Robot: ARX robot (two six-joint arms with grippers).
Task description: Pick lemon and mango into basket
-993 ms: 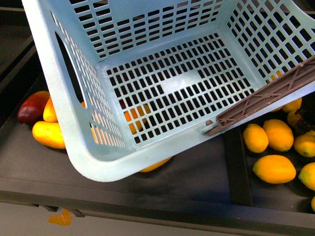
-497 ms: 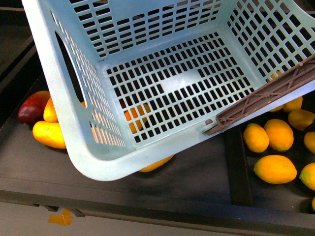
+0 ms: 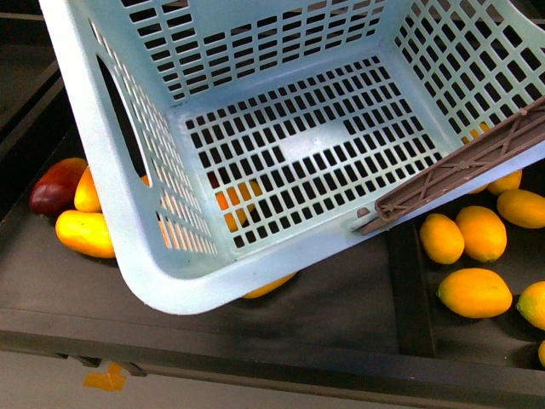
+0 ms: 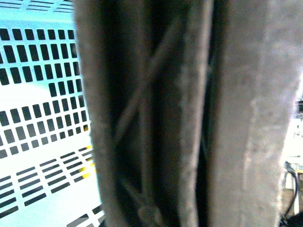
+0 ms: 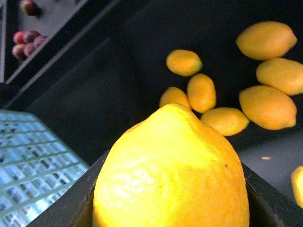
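the lemon (image 5: 173,170) fills the right wrist view, seated between the dark jaws of the right gripper (image 5: 175,210), which is clamped across its plump middle. it should be firm and light, but its waxy skin is likely slick, so a grip across the widest part suits it, with modest pressure. the basket (image 3: 128,196) hangs tilted across the upper front view, nothing in it yet. the left wrist view is a blur of brown handle (image 4: 151,118); the left gripper probably holds it, but its fingers do not show and i cannot tell. the mango (image 3: 85,233) lies at lower left of the front view, just beside the basket's wall, below a dark red mango (image 3: 55,186). it is longer, likely heavier and softer; take it across its narrow middle.
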